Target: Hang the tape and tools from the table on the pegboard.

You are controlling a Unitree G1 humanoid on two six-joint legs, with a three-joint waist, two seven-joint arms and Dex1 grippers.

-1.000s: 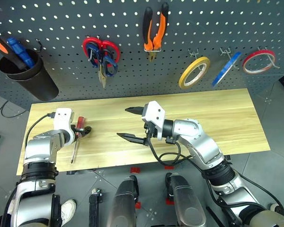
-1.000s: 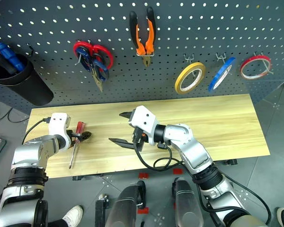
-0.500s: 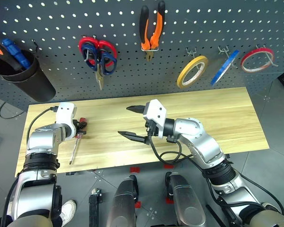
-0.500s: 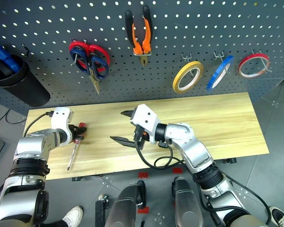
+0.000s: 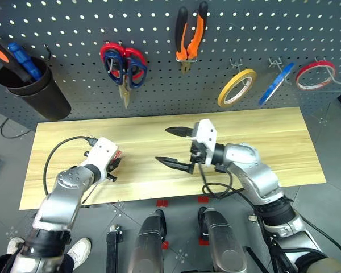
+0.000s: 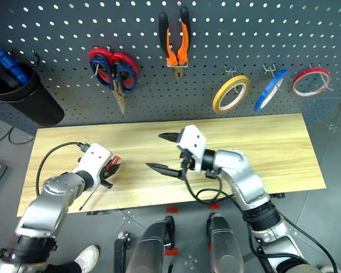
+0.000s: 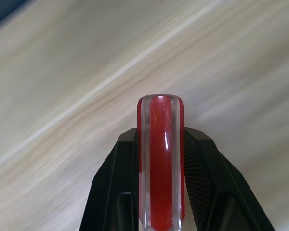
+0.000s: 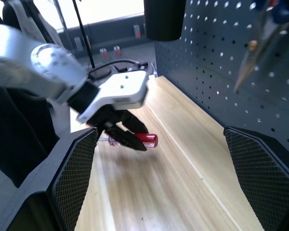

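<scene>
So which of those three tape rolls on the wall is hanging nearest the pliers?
The yellow roll. It hangs just right of the pliers; the blue roll and red roll hang further right.

Bare table [image 5: 261, 128] right of both arms (hooks [image 5: 234, 63] mostly taken).

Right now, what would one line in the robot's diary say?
left gripper: shut on red-handled screwdriver, above table | right gripper: open, empty | pegboard: pliers, blue tape hung

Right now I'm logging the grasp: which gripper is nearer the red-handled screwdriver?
Left. The left gripper is shut on the red-handled screwdriver; the right gripper hangs open mid-table, apart.
</scene>
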